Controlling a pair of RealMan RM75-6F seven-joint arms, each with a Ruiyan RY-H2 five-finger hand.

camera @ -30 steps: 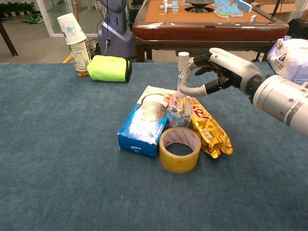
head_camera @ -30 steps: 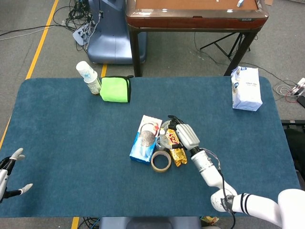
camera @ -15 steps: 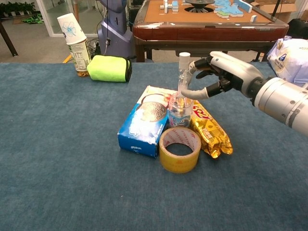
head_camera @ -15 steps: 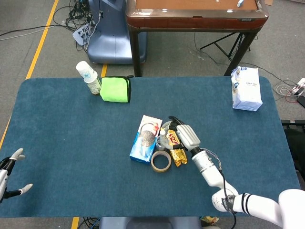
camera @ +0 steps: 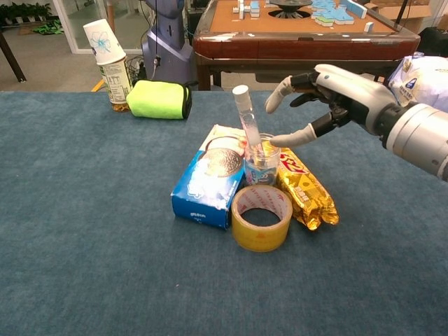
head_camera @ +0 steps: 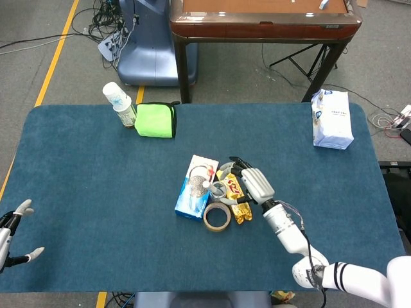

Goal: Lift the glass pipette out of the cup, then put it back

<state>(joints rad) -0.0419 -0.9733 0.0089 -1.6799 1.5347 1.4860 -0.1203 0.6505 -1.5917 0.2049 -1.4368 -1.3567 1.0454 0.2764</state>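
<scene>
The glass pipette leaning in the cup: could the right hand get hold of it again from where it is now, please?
Probably yes. The right hand is open beside the glass pipette, which leans away from it in the cup, and nothing lies between them.

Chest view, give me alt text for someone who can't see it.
A glass pipette leans left in a clear cup at the centre of a blue table, with the right hand open beside it, fingers spread and not touching it. A blue box, tape roll and gold snack packet surround the cup.
</scene>
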